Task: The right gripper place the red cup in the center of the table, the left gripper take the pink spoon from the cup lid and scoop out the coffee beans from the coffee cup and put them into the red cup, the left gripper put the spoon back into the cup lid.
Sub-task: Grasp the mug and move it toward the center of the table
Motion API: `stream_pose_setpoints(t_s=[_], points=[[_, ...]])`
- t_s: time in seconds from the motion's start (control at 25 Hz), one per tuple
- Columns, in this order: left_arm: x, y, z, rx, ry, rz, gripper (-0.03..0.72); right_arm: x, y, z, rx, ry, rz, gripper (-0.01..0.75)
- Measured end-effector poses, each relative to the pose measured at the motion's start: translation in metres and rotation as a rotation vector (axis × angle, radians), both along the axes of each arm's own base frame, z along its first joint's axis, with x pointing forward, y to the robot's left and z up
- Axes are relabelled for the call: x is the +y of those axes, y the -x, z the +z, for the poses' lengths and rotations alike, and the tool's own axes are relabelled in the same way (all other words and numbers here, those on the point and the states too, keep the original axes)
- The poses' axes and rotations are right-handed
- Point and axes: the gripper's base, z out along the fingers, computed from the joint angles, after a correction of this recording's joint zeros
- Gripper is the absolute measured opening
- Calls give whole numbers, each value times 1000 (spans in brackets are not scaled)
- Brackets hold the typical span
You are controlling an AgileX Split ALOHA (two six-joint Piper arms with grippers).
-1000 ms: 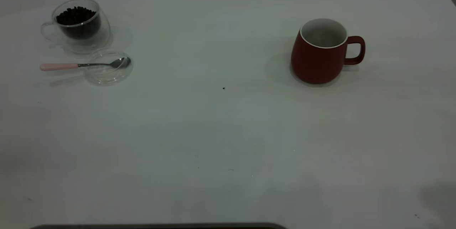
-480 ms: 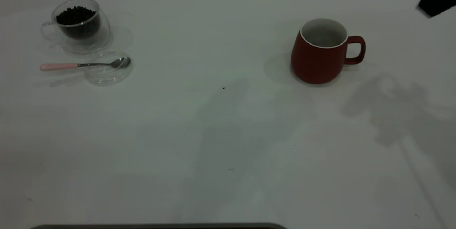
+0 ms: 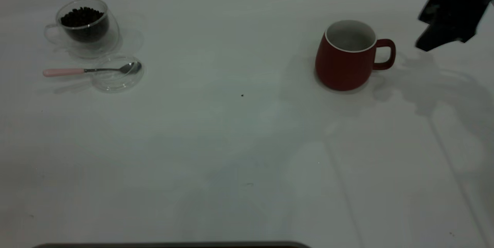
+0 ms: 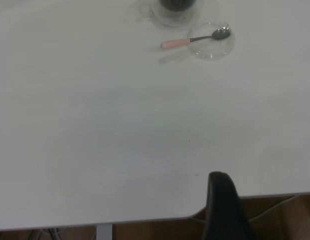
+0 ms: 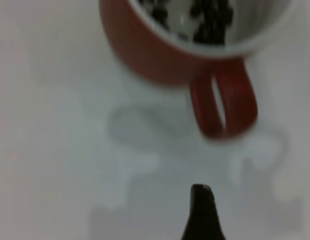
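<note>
The matte dark-red cup [image 3: 349, 57] with white interior stands upright on the white desk [image 3: 239, 144] at about 2 o'clock from centre, its loop handle pointing toward the black right gripper [image 3: 426, 43], which hovers just beside it; whether its fingers are wide or narrow cannot be told. At 10 o'clock the clear glass coffee cup [image 3: 85, 28] holds dark coffee beans [image 3: 82, 16]. Just beside it, the pink-handled metal spoon [image 3: 90, 70] rests with its bowl in the round transparent cup lid [image 3: 117, 80]. The black left gripper [image 4: 222, 207] hangs over the desk's near edge, its fingers' state also unclear

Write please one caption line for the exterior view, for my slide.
Right gripper nears the red cup handle; pink spoon rests on the cup lid beside the coffee cup.
</note>
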Motion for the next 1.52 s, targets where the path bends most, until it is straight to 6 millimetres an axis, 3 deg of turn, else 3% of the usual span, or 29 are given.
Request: stream_pose_setpoints(t_s=[0.28,0.56,0.72,1.32,1.52], points=[[0,0,0,0,-1,-1,491,8,-4,-37,12,-104,-28,591],[0,0,0,0,-1,-1,491,30,-6,-53,37,-120,-2,591],[0,0,0,0,-1,-1,491,54,-9,-59,34,-134,26,591],[0,0,0,0,-1,-1,491,181,-18,-52,-35,-282,137,591],[0,0,0,0,-1,-1,491,189,-12,-51,-10,-307,163,591]])
